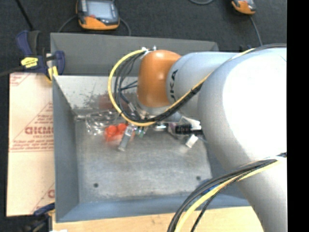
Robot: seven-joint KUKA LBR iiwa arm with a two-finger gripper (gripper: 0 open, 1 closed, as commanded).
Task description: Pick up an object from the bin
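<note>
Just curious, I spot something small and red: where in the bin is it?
The red thing lies left of centre on the bin floor, between crumpled clear plastic and the gripper.

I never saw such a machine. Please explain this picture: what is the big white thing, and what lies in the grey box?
The big white shape is a robot arm reaching in from the right; the orange cover and yellow cables belong to it. One camera looks down from above. The grey box is a metal bin. The arm's gripper sits low in it, beside a red object. Left of that lies something clear and crinkled; to the right, small white pieces. Whether anything is held, I cannot tell.
</note>
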